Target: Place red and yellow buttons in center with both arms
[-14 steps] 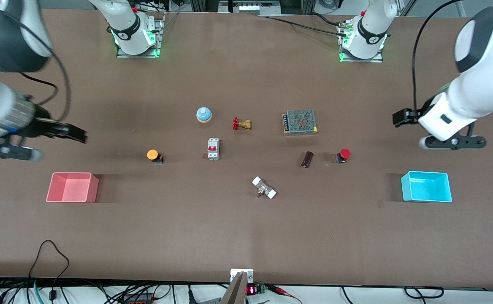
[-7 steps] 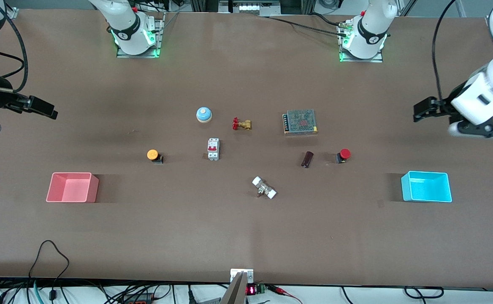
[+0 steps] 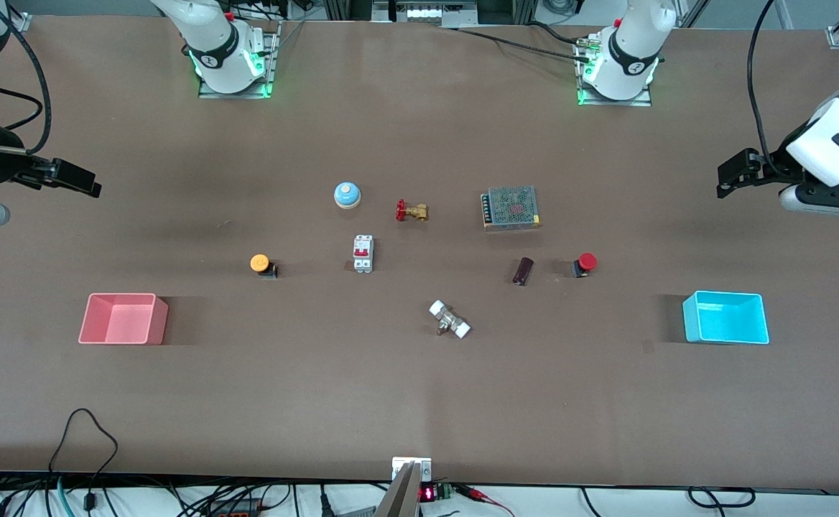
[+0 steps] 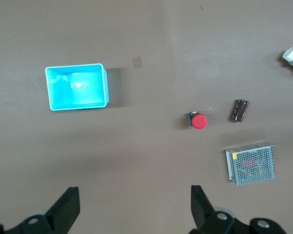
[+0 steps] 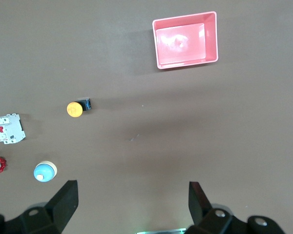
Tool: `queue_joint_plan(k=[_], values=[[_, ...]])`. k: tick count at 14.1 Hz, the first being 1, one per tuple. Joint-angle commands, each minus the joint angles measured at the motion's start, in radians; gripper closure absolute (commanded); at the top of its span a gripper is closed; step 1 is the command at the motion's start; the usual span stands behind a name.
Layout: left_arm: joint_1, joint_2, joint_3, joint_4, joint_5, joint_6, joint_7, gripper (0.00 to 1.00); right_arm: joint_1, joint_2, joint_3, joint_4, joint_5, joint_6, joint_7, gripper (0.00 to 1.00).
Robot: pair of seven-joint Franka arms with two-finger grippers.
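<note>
Since half a second ago we see only small shifts: both arms have drawn a little farther toward their ends of the table, while nothing on it has moved. Our left gripper [image 3: 727, 176] hangs with fingers spread wide above bare tabletop [image 3: 419, 402] near the cyan bin [image 3: 725, 317], and the right gripper [image 3: 78, 181] hangs likewise released near the pink bin [image 3: 123, 319]. We find the red button [image 3: 585, 263] lying, apparently on its side, just beside a dark cylinder [image 3: 523, 271], and the yellow button [image 3: 261, 264] well apart, toward the right arm's end beside the circuit breaker [image 3: 363, 253].
</note>
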Motion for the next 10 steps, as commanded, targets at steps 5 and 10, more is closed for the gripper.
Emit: queue_joint_plan(k=[5, 10], values=[[-0.014, -0.014, 0.006, -0.009, -0.005, -0.004, 0.018, 0.00, -0.027, -0.011, 0.024, -0.013, 0.020, -0.003, -0.024, 0.00], [-0.013, -0.013, 0.006, -0.004, -0.005, -0.005, 0.017, 0.00, -0.028, -0.013, 0.026, -0.013, 0.020, -0.007, -0.026, 0.00]])
